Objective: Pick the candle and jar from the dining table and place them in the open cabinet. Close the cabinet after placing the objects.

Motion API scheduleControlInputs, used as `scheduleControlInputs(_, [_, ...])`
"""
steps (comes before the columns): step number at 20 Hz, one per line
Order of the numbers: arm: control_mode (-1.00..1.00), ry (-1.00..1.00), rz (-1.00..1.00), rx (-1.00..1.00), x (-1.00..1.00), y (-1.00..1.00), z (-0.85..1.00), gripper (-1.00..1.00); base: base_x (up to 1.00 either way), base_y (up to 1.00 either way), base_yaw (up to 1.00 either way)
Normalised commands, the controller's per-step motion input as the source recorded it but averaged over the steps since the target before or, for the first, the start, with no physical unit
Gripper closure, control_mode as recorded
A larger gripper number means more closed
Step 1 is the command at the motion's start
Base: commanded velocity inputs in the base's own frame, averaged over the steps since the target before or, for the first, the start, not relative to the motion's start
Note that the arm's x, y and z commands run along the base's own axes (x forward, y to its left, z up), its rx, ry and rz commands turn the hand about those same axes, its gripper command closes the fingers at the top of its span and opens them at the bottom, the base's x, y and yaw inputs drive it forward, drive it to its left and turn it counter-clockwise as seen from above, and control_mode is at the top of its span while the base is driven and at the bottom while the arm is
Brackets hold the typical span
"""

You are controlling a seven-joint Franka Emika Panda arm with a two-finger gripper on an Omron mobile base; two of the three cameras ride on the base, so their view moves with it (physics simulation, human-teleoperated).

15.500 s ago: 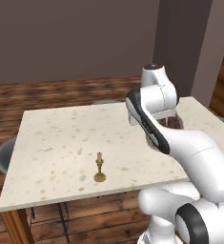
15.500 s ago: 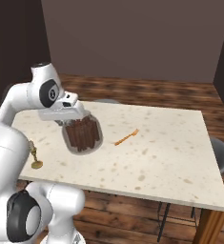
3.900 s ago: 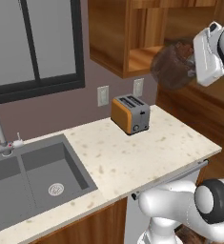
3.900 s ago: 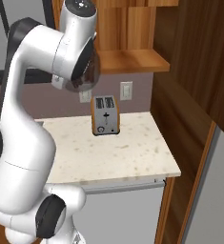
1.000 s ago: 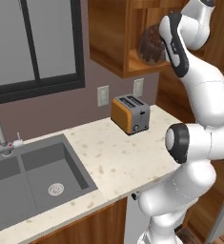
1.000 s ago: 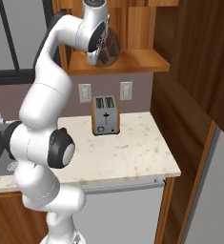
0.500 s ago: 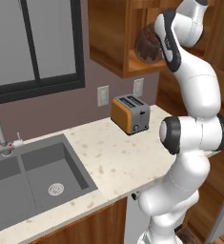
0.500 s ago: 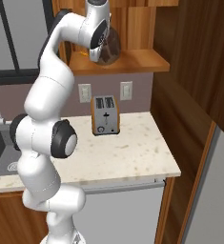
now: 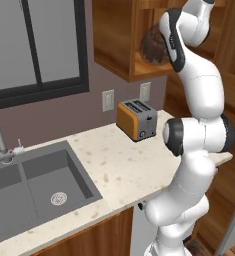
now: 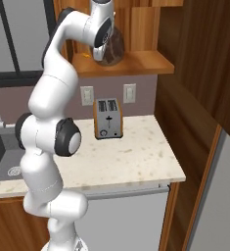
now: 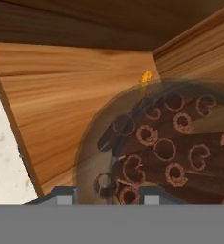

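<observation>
- Cabinet (image 10: 136, 61): door not swung shut; closing remains.
- Jar (image 10: 111, 49): held tilted at the cabinet's lower shelf, not yet set down; reddish sticks visible inside.
- Tool (image 11: 108, 194): fingertips flank the jar's near side; still gripping.
- Candle: judged not yet fetched.

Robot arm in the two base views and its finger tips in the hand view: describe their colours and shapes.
The arm is built of glossy white rounded shells, with dark grey to black round caps and bands at its joints. A bulbous white body carries it. No cables or markings are visible. In the hand view the gripper has two small squarish grey finger tips.
</observation>
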Motion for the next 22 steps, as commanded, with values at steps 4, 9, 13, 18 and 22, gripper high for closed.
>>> scheduleControlInputs(4, [-1.0,-0.05,0.02,0.0,0.27,0.06,0.0,-1.0,0.0,0.0,0.0])
scheduleControlInputs(9, [-1.0,-0.09,0.02,0.0,0.11,0.04,0.12,-1.0,0.0,0.0,0.0])
scheduleControlInputs(13, [-1.0,-0.19,0.05,-0.02,0.0,0.0,0.3,-1.0,0.0,0.0,0.0])
scheduleControlInputs(18, [-1.0,-0.21,0.08,-0.03,-0.04,0.0,0.16,-1.0,0.0,0.0,0.0])
scheduleControlInputs(22, [-1.0,-0.21,0.08,-0.01,-0.2,0.0,0.01,-1.0,0.0,0.0,0.0])
